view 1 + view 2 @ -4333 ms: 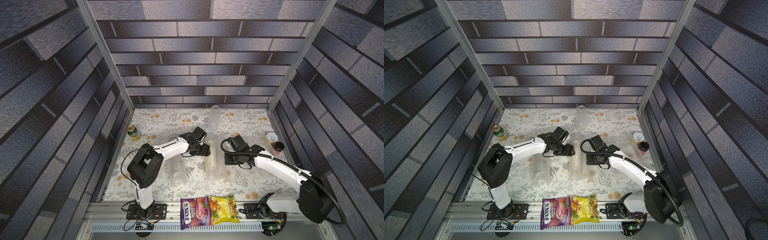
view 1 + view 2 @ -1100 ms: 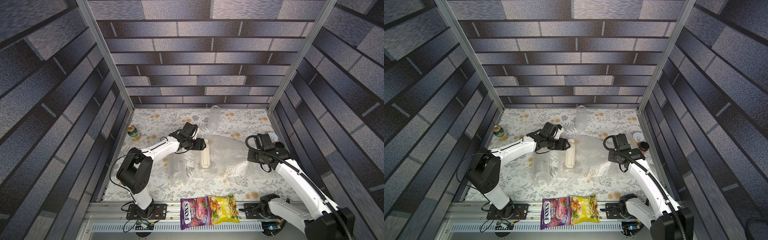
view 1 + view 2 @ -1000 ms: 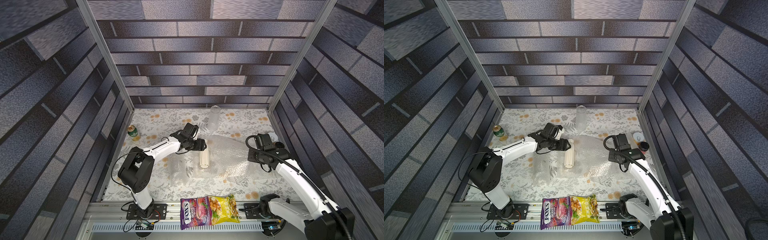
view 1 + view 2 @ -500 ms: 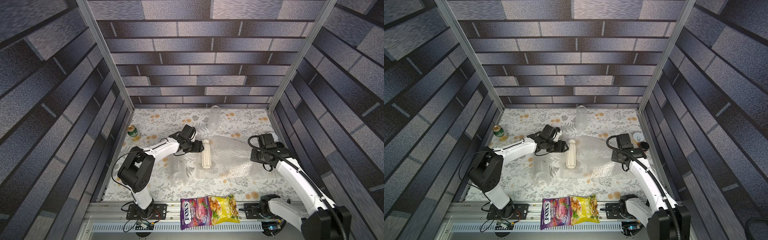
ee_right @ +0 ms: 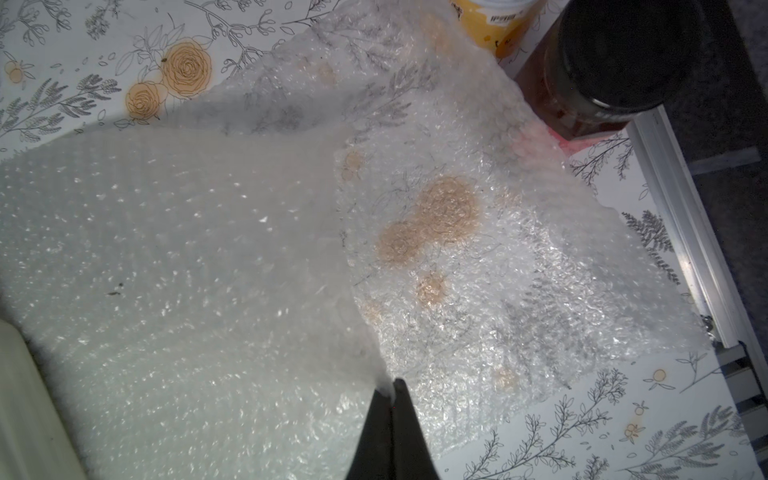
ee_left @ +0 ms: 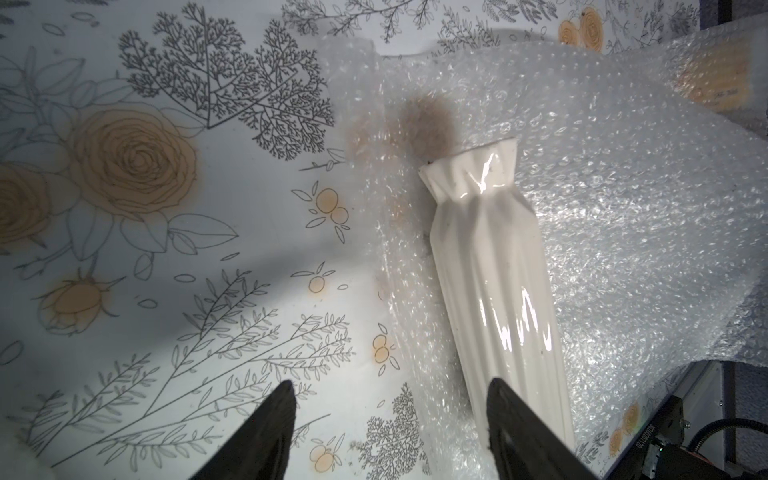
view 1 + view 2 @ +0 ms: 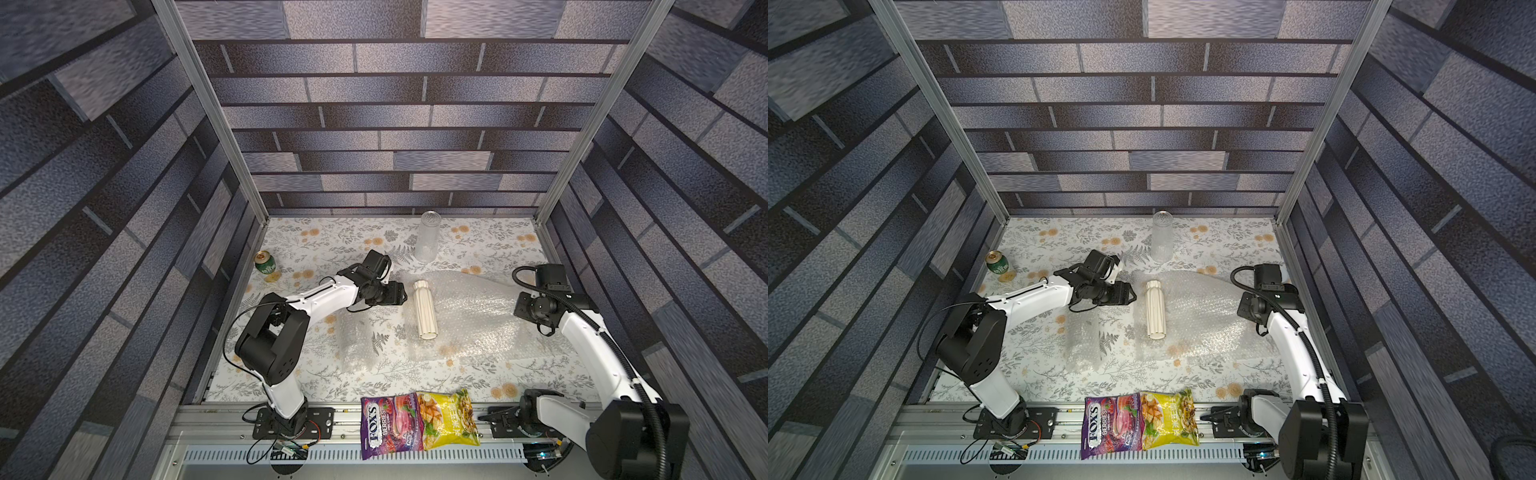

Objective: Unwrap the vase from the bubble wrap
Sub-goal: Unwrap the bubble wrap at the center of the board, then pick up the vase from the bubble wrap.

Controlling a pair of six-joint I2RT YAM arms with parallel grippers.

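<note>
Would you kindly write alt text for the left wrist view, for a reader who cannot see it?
A glossy cream ribbed vase lies uncovered on its side on spread bubble wrap over a floral tablecloth. The left gripper is open right beside the vase.

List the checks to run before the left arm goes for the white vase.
1. White vase bare, no wrap folded over it: ok.
2. Left gripper open and empty: ok.
3. Vase between the left jaws: not ok; the gap sits over the table beside it.
4. Right gripper shut on the edge of the bubble wrap: ok.
5. Wrap clear of the dark-lidded jar: cannot tell.
</note>
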